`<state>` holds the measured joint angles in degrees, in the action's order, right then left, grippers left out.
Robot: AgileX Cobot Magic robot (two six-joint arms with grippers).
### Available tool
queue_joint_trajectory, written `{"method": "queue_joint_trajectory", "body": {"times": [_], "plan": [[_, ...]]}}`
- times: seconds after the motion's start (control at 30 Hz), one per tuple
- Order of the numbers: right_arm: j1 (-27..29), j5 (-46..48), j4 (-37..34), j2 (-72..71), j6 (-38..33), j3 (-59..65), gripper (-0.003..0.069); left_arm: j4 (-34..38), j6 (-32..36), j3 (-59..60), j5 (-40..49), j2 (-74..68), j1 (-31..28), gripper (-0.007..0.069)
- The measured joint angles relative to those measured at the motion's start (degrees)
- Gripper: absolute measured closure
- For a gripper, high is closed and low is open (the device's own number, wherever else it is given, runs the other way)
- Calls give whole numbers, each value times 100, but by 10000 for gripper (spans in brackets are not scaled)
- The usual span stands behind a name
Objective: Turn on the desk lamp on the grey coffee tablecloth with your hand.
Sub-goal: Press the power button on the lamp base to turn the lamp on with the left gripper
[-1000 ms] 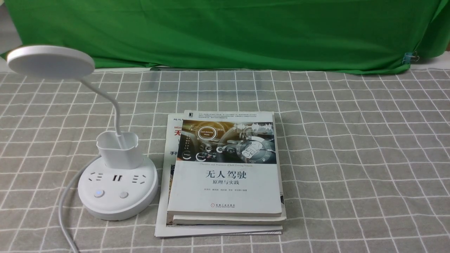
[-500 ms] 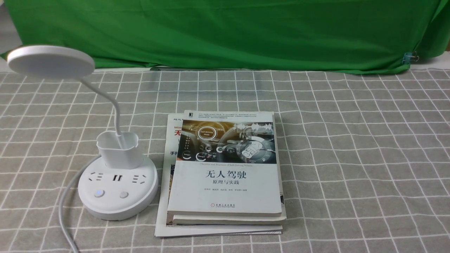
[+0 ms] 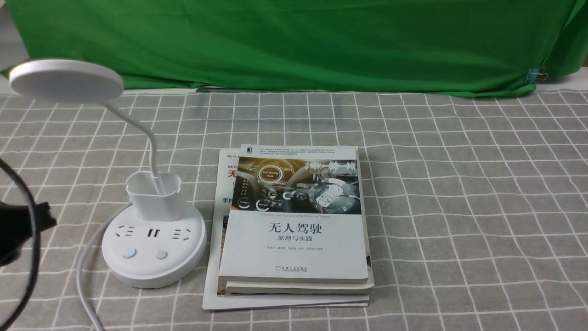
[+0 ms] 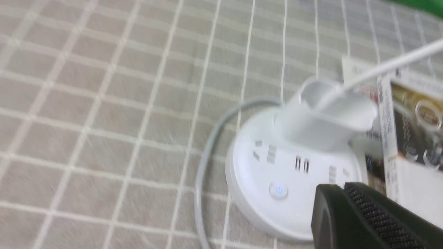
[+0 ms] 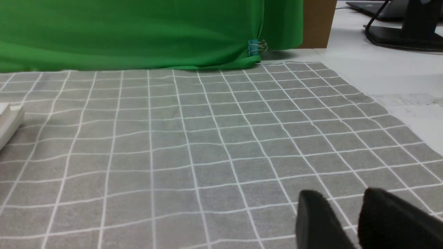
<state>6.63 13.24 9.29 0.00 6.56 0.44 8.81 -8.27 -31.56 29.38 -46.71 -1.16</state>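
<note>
Our left claw [image 4: 342, 186] is closed, with nothing seen between its fingers; our right claw [image 5: 342, 193] is slightly parted and, we judge, not needed. The left arm [image 3: 25, 225] is nearer: to its right, on the grey coffee tablecloth [image 3: 459, 207], is the desk lamp [image 3: 154, 271]. Its upright neck [image 3: 153, 147] bends leftward to the disc head [image 3: 66, 80]. We judge that the claw must come down on the correct button; the lit button [image 4: 278, 190] shows a power mark.
</note>
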Motion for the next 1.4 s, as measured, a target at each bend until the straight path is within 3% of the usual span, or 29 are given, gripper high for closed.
{"method": "queue_joint_trajectory", "body": {"times": [0.23, 0.37, 0.43, 0.57, 0.7, 1.03, 1.4], "plan": [[0, 0, 0, 0, 0, 0, 414, 1251, 1823, -266, 449, -1483, 0, 604], [0, 0, 0, 0, 0, 0, 414, 1393, 2266, -502, 531, -1999, 351, 604], [0, 0, 0, 0, 0, 0, 414, 1212, 2154, -567, 490, -2120, 575, 604], [0, 0, 0, 0, 0, 0, 414, -127, 996, -736, 104, -2590, 1438, 604], [0, 0, 0, 0, 0, 0, 414, -984, 233, -805, -234, -3060, 1772, 604], [0, 0, 0, 0, 0, 0, 414, -1273, 86, -805, -900, -3704, 1785, 604], [0, 0, 0, 0, 0, 0, 414, -1291, 74, -813, -978, -3958, 1785, 604]]}}
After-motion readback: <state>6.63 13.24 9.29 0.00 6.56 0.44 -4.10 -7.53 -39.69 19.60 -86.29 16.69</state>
